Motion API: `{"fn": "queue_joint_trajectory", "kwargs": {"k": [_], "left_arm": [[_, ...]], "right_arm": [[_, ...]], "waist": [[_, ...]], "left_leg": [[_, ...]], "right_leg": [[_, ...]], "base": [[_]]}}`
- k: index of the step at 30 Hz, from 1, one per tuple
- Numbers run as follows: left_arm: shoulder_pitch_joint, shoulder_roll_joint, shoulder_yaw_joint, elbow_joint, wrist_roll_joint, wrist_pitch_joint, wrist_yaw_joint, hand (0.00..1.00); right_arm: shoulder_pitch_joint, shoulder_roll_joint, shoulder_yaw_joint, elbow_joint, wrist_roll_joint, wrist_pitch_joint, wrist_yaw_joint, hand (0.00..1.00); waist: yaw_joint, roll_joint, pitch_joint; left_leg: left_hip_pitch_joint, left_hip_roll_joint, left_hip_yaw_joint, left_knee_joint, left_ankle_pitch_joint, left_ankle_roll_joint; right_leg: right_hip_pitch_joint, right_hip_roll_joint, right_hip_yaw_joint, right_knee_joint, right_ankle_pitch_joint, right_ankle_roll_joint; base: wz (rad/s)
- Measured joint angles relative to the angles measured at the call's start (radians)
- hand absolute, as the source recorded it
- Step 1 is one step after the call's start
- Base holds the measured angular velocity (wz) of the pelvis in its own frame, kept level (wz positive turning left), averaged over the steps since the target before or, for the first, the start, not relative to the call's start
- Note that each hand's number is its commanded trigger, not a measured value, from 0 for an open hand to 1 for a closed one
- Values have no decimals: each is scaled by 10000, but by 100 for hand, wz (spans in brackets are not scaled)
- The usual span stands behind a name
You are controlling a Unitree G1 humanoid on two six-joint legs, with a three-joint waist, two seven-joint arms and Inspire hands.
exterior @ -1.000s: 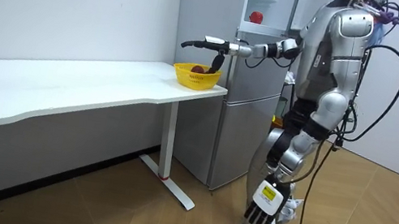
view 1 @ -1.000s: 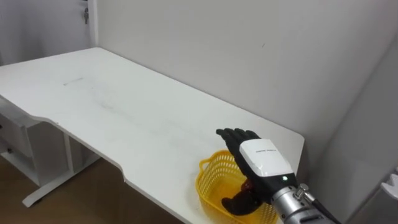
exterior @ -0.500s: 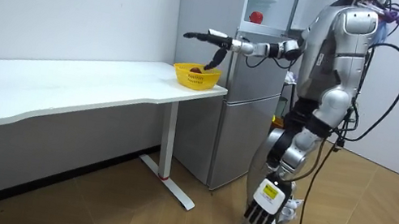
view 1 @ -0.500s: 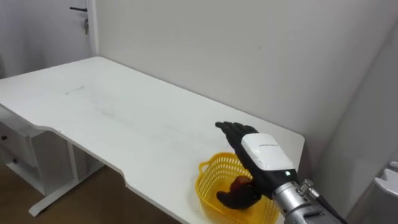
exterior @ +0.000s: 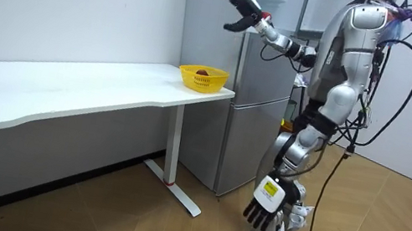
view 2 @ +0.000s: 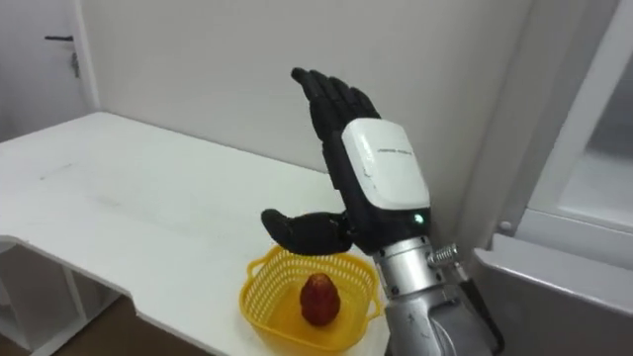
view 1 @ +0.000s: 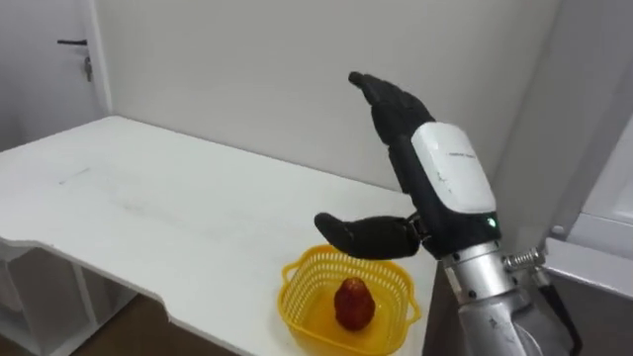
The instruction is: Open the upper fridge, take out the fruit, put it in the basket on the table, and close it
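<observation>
Left eye view has my right hand [view 1: 447, 183] raised high, at about 1 o'clock from the basket [view 1: 297, 318], with its back toward the camera. Its fingers [view 1: 386, 99] are straight and lie side by side, pointing up toward 11 o'clock. The thumb [view 1: 361, 235] juts out on its own toward 9 o'clock, above the basket's far rim and clear of it. The hand is spread, holds nothing and touches nothing.

The fruit [view 1: 354, 302], red, lies in the middle of the yellow basket. The basket sits on the near corner of the white table [view 1: 148, 208], at 6 o'clock in the view. From there the table runs off toward 9 and 10 o'clock along the wall [view 1: 247, 69].

From the room view I stand upright in front of the fridge [exterior: 264, 100], which is just beside the table's end. My right arm reaches up toward 10 o'clock, the hand level with the upper fridge and well above the basket. My left hand [exterior: 263, 204] hangs beside my leg at 6 o'clock, fingers loose and pointing down.
</observation>
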Motion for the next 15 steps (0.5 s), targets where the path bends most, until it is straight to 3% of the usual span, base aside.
{"fn": "queue_joint_trajectory", "kwargs": {"k": [8, 15], "left_arm": [[163, -11, 41, 228, -104, -63, 40, 0], [205, -25, 234, 363, -13, -81, 65, 0]], "right_arm": [[912, -6, -544, -1008, 571, -321, -335, 0], [1365, -57, -2253, -2165, 978, -482, -1160, 0]], "waist": [[-756, 72, 39], [-1482, 15, -4]], "left_leg": [[359, 59, 465, -190, -8, 13], [444, 66, 487, -233, -10, 18]], "right_leg": [[58, 67, 521, 57, 0, 0], [57, 89, 556, 98, 0, 0]], "base": [[-18], [-2]]}}
